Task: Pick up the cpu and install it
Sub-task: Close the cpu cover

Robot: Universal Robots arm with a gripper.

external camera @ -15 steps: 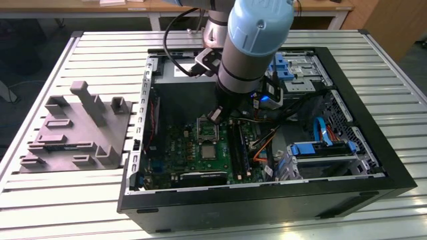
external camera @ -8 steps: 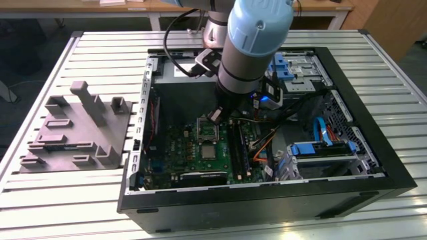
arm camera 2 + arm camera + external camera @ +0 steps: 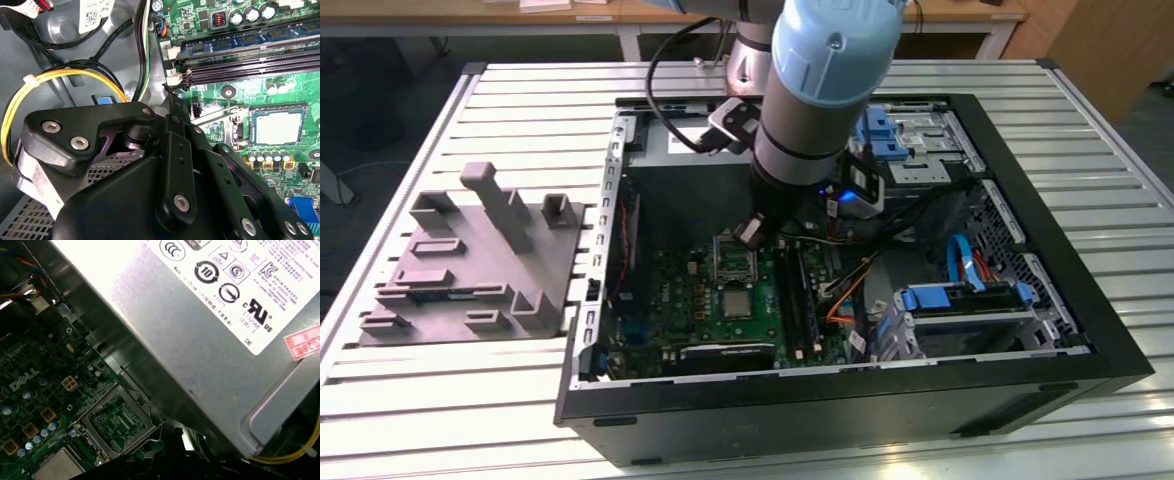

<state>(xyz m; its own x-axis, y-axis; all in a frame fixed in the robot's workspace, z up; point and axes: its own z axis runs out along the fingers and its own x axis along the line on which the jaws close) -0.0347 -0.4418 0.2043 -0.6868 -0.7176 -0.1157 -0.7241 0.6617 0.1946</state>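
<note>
The cpu (image 3: 277,127) is a pale silvery square lying flat in the motherboard socket. It also appears in the first wrist view as the cpu (image 3: 57,469) and in the exterior view as the cpu (image 3: 738,305). The socket's hinged metal frame (image 3: 117,422) stands flipped open beside it, with its wire lever (image 3: 215,115) raised. My gripper (image 3: 754,237) hangs inside the open computer case, over that open frame and just behind the cpu, apart from it. In the second wrist view the gripper (image 3: 172,100) has its fingertips drawn together, with nothing between them.
A grey power supply box (image 3: 200,340) with a white label sits close beside the socket. Memory slots (image 3: 250,65) and yellow cables (image 3: 60,80) flank the gripper. Blue drive cages (image 3: 961,300) fill the case's right side in the exterior view. A grey moulded tray (image 3: 467,265) lies on the table outside.
</note>
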